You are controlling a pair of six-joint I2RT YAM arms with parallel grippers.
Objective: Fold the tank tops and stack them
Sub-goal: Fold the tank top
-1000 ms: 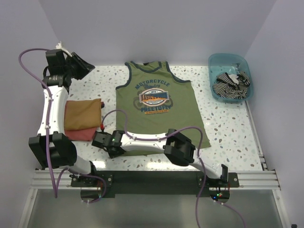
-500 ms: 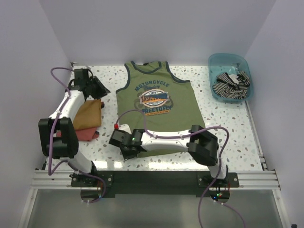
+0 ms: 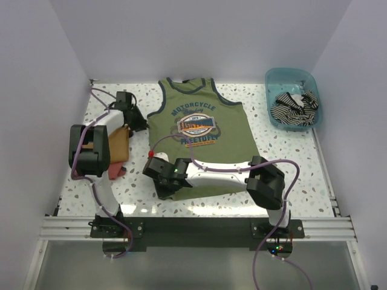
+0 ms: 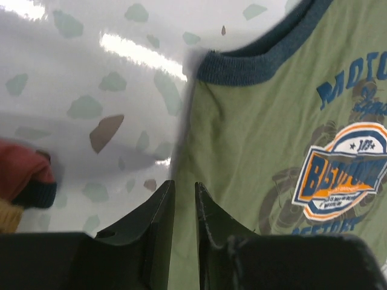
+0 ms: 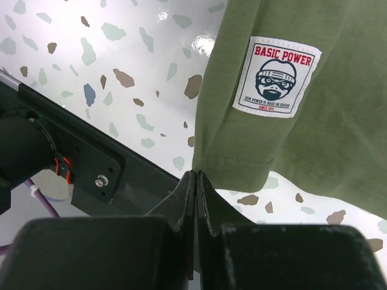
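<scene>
**Top external view: olive-green tank top [image 3: 196, 145] spread flat, a gripper at each end of its left side**

In the top external view the olive-green tank top is seen laid flat, print up, at the middle of the speckled table [image 3: 290, 175], its neck toward 12 o'clock. The striped tank top [image 3: 295, 107] is seen bunched inside a blue tub [image 3: 272, 78] at 2 o'clock. A tan folded cloth [image 3: 119, 144] is stacked on a red one [image 3: 118, 171] at 9 o'clock.

The left gripper [image 4: 183, 184] is held at the shirt's 10 o'clock side, just below the navy-trimmed armhole. Its fingers are parted by a narrow gap, and the shirt's side edge is seen running into that gap; nothing is pinched.

The right gripper [image 5: 195, 175] is placed at the shirt's 7 o'clock hem corner, near a sewn label [image 5: 276, 76]. Its fingers are pressed together, with the tips met by the corner of the hem. Whether cloth is caught between them cannot be told.
</scene>
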